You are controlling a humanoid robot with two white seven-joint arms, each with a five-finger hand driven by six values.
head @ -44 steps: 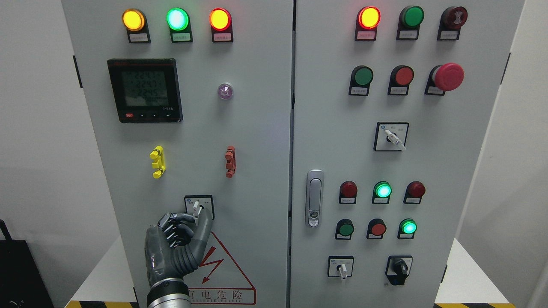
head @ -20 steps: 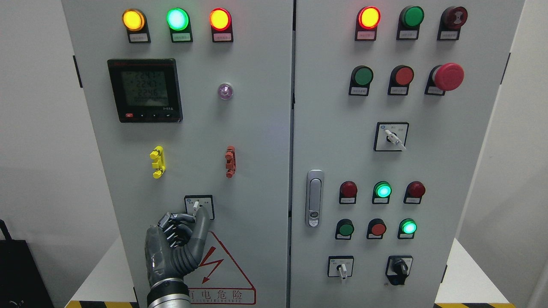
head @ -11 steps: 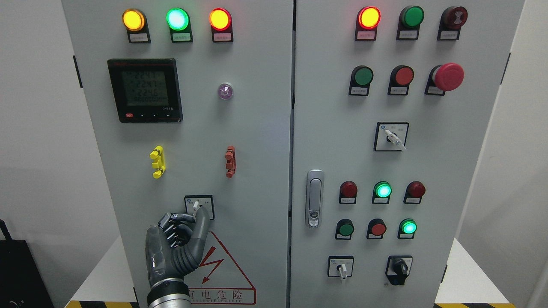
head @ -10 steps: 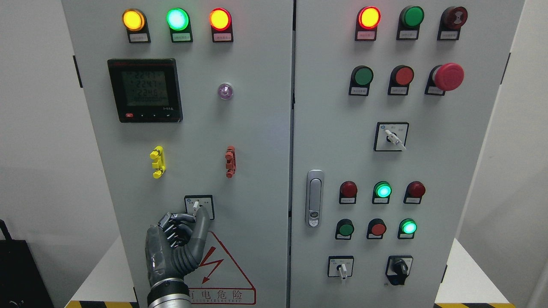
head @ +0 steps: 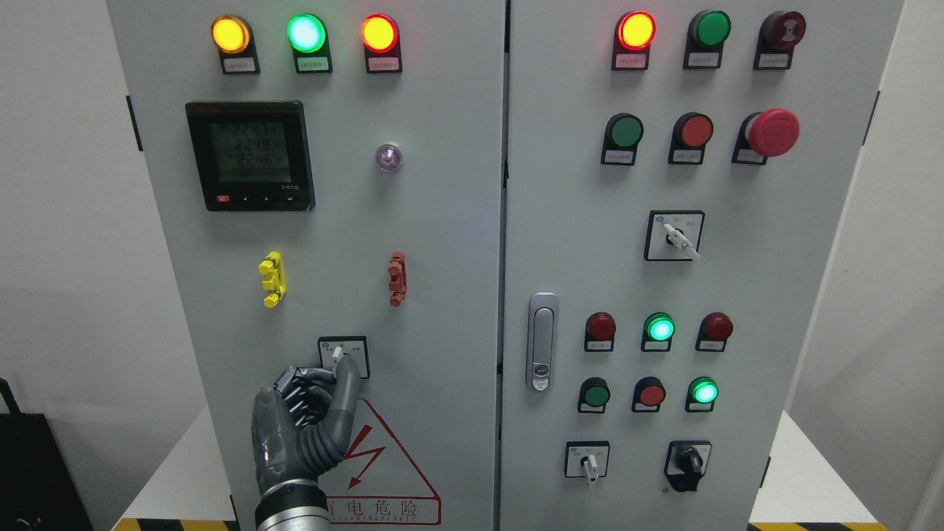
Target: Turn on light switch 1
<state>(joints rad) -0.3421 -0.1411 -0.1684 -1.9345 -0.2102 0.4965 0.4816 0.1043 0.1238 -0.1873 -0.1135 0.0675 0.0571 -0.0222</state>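
Cabinet (head: 442,221) front, grey, with 2 doors, seen from the head camera. Left hand (head: 306,417) rises from the lower edge of the left door, fingers curled, thumb and index finger closed around the small white lever of the rotary switch (head: 342,357) that sits low on that door, just above the red-bordered warning triangle (head: 387,457). Visible tip of the lever leans slightly left of upright; the rest is hidden behind the fingers. Right hand is not in view.

Progress, as judged from this view: the reach and the grasp are done, and the turn appears to be under way or only just begun. No lamp can be tied to this switch with certainty; the 3 lamps (head: 305,33) at the top of the left door glow amber, green and amber-red. What is left is to complete the rotation to the on position and then release the lever.
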